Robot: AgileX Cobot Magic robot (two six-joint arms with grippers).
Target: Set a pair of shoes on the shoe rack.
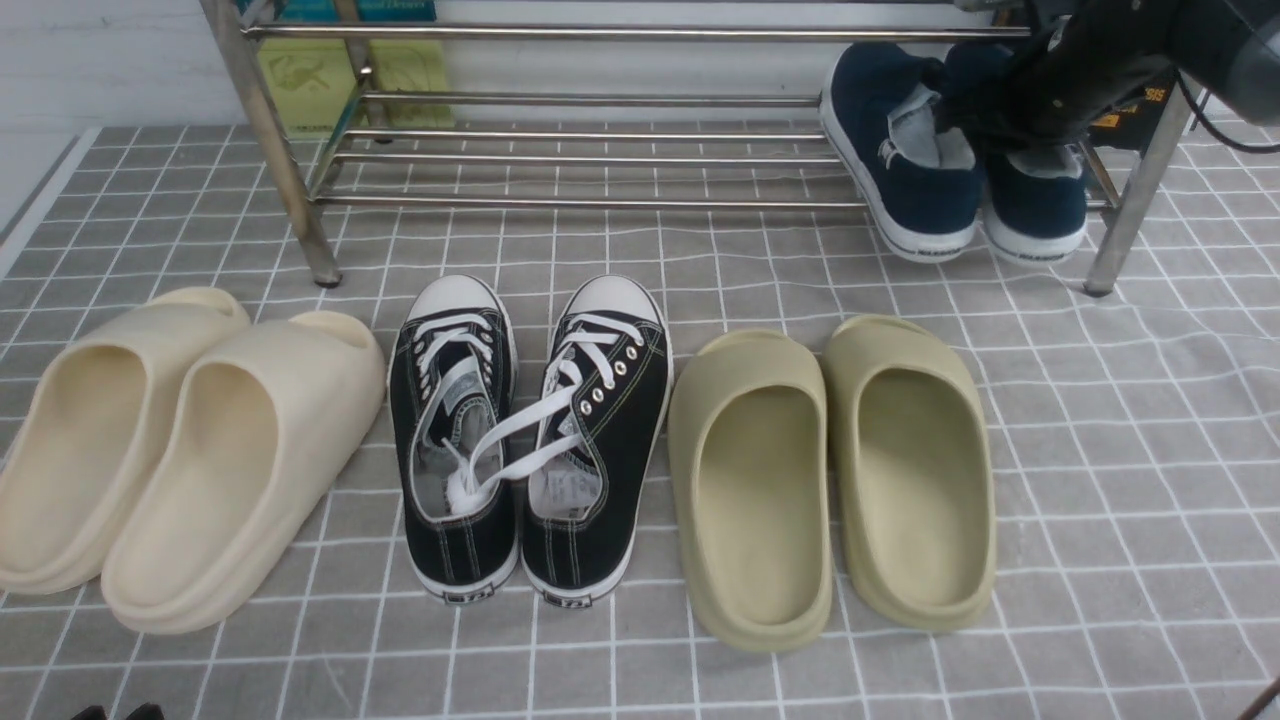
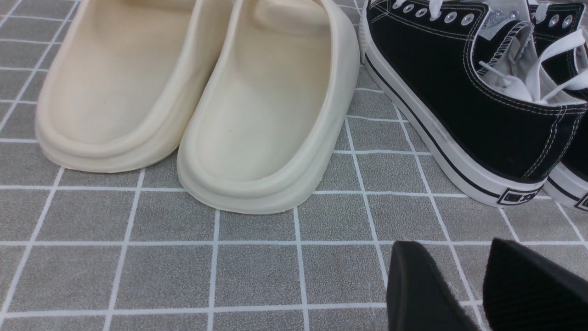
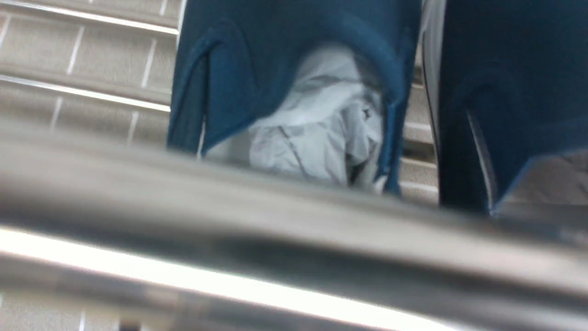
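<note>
Left gripper [image 2: 482, 294] empty; navy shoes [image 1: 925, 195] on shoe rack [image 1: 600, 100].
It hangs part-open near cream slides [image 2: 193, 92]; the shoes sit at the lower shelf's right end, heels overhanging, right gripper [image 1: 985, 110] over them, jaws hidden, so their state is unclear.

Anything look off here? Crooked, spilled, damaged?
The navy shoes sit at the right end of the shoe rack with heels hanging past the front bar, and the left one leans toward its mate. The laces of the black sneakers are untied, one trailing across both shoes. Nothing looks spilled or damaged.
</note>
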